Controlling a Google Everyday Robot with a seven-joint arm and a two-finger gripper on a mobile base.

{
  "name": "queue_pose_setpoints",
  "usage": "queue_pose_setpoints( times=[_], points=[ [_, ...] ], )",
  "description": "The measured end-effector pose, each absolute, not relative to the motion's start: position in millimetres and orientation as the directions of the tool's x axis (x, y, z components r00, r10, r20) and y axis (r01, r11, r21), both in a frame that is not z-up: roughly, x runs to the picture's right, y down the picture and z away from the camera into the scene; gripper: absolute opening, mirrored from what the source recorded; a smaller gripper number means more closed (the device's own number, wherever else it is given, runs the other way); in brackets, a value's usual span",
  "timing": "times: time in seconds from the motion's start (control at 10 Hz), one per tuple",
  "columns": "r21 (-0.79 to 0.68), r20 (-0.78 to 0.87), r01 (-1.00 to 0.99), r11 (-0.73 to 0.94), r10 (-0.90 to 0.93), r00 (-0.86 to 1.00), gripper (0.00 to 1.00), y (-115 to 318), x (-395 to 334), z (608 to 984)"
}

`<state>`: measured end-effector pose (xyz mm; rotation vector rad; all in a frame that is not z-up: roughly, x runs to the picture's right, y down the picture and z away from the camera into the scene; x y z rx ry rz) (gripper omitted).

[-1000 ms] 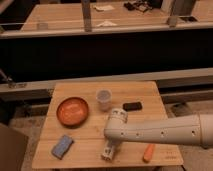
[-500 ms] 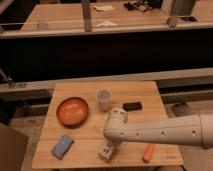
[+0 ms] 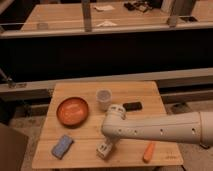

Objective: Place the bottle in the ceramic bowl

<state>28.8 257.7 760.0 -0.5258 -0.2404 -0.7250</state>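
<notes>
The small white bottle [image 3: 104, 149] lies on the wooden table [image 3: 140, 92] near its front edge, slightly left of centre. My gripper [image 3: 108, 142] reaches down from the white arm, which comes in from the right, and sits right over the bottle, hiding its upper end. The orange-red ceramic bowl [image 3: 72, 111] stands empty on the table's left side, up and to the left of the bottle.
A translucent grey cup [image 3: 103, 99] stands just behind my wrist. A black flat object [image 3: 132, 106] lies to the right of the cup. A blue sponge [image 3: 62, 146] lies at the front left and an orange object [image 3: 148, 151] at the front right. A dark counter rises behind the table.
</notes>
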Motion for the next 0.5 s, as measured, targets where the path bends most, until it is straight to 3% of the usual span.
queue_pose_setpoints(
  times=[0.5],
  points=[
    [-0.366, 0.374, 0.689, 0.625, -0.58, 0.724, 0.02, 237.8, 11.1, 751.9]
  ],
)
